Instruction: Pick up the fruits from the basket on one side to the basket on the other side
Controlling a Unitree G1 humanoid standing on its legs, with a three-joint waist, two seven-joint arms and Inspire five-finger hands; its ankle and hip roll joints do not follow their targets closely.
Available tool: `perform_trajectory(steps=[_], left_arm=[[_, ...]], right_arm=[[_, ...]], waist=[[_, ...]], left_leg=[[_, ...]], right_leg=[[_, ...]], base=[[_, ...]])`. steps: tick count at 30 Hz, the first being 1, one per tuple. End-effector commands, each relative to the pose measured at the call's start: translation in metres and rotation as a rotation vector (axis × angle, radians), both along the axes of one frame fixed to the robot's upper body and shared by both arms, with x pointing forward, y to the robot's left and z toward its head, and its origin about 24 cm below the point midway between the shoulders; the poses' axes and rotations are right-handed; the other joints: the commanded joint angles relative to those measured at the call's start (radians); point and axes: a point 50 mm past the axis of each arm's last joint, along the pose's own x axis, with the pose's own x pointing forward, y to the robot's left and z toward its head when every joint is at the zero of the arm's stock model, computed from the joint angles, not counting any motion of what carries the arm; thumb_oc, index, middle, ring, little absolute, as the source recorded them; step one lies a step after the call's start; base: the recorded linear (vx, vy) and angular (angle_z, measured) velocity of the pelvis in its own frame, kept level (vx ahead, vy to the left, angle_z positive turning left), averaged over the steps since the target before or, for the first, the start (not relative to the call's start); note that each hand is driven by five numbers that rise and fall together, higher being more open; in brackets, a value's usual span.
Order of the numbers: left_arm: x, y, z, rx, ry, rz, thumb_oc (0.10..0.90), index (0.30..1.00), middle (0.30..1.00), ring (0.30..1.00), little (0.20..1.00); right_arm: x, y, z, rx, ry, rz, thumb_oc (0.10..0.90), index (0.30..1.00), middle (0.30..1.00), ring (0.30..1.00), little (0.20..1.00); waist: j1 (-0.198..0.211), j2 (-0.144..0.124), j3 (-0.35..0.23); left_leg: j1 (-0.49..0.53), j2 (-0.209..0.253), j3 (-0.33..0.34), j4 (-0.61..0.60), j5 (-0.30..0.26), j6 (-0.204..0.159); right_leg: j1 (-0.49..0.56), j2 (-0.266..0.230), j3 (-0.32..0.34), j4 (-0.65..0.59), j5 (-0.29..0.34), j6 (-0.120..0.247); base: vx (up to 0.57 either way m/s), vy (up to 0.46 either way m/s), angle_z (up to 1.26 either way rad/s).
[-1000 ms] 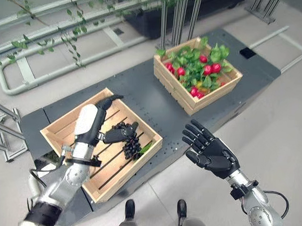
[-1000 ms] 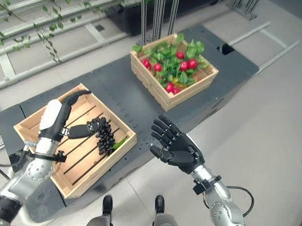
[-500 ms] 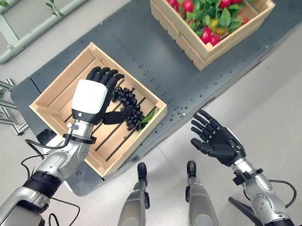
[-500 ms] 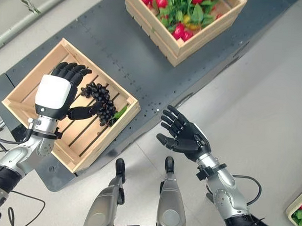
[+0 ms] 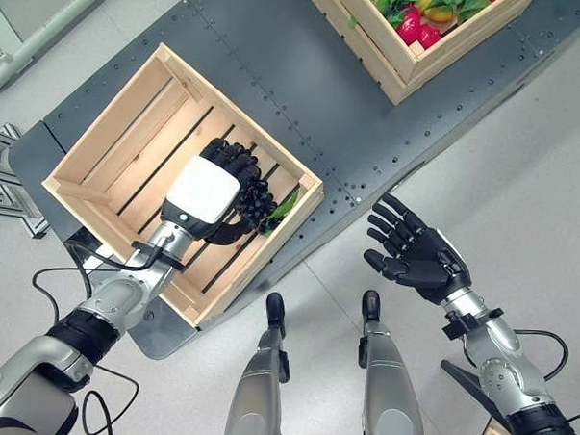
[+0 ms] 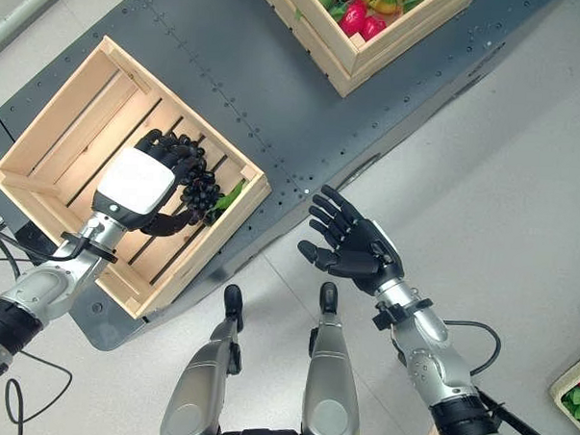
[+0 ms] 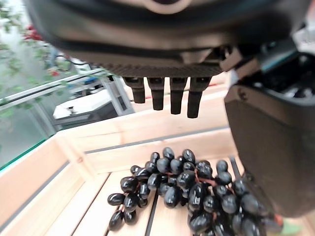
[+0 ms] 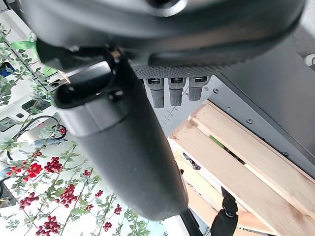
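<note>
Your left robot hand (image 5: 206,197) hangs relaxed over the black grape bunch (image 7: 182,189), which lies on the slats of the near wooden crate (image 5: 101,132). Right robot hand (image 5: 418,260) waits open beyond the desk (image 5: 277,72) edge. Red fruits fill the far crate (image 5: 412,64); most of the job looks left.

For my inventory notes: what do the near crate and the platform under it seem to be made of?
The near crate looks like pale, unfinished wood: slatted boards with visible grain. The platform seems dark grey metal with a matt finish, judging by its rows of small bolts or holes, though coated board is possible.
</note>
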Motion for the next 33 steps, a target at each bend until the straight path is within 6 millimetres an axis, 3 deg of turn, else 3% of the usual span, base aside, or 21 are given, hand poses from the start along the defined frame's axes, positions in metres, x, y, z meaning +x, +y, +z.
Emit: perform_trajectory(steps=[1, 9, 17, 25, 29, 33], left_arm=[[0.013, 0.016, 0.067, 0.067, -0.305, 0.107, 0.8, 0.9, 0.9, 0.9, 0.9], [0.028, 0.004, 0.075, 0.159, -0.373, 0.154, 0.8, 0.9, 0.9, 0.9, 0.9], [0.038, -0.007, 0.081, 0.259, -0.349, 0.183, 0.8, 0.9, 0.9, 0.9, 0.9], [0.047, -0.017, 0.078, 0.408, -0.256, 0.194, 0.8, 0.9, 0.9, 0.9, 0.9], [0.053, -0.019, 0.065, 0.486, -0.045, 0.256, 0.8, 0.9, 0.9, 0.9, 0.9], [0.053, -0.025, 0.068, 0.516, -0.018, 0.288, 0.8, 0.9, 0.9, 0.9, 0.9]], right_arm=[[0.003, 0.016, 0.05, 0.082, -0.261, 0.038, 0.8, 0.9, 0.9, 0.9, 0.9], [0.007, 0.037, 0.064, 0.126, -0.323, 0.082, 0.8, 0.9, 0.9, 0.9, 0.9], [0.011, 0.045, 0.066, 0.159, -0.326, 0.081, 0.8, 0.9, 0.9, 0.9, 0.9], [0.013, 0.05, 0.067, 0.167, -0.326, 0.08, 0.8, 0.9, 0.9, 0.9, 0.9], [0.016, 0.052, 0.069, 0.17, -0.326, 0.077, 0.8, 0.9, 0.9, 0.9, 0.9], [0.017, 0.054, 0.071, 0.174, -0.329, 0.069, 0.8, 0.9, 0.9, 0.9, 0.9]], waist=[[-0.037, -0.058, 0.013], [-0.041, -0.075, 0.013], [-0.043, -0.086, 0.013], [-0.049, -0.092, 0.013], [-0.047, -0.091, 0.013], [-0.041, -0.09, 0.013]], left_leg=[[-0.044, -0.037, 0.004, 0.098, -0.054, 0.03], [-0.088, -0.029, 0.005, 0.101, -0.04, 0.023], [-0.119, -0.024, 0.009, 0.112, -0.04, 0.02], [-0.147, -0.026, 0.011, 0.121, -0.04, 0.023], [-0.155, -0.028, 0.012, 0.117, -0.039, 0.024], [-0.157, -0.032, 0.014, 0.112, -0.041, 0.027]], right_leg=[[0.07, 0.032, -0.018, -0.122, 0.095, -0.068], [0.038, 0.041, -0.025, -0.127, 0.105, -0.069], [0.019, 0.04, -0.035, -0.138, 0.114, -0.066], [-0.008, 0.041, -0.03, -0.139, 0.125, -0.063], [-0.018, 0.04, -0.031, -0.148, 0.135, -0.057], [-0.02, 0.037, -0.035, -0.158, 0.141, -0.054]], base=[[-0.02, -0.034, -0.01], [-0.02, -0.05, 0.0], [0.0, 0.0, 0.0], [0.0, 0.0, 0.0], [0.0, 0.0, 0.0], [0.0, 0.0, 0.0]])
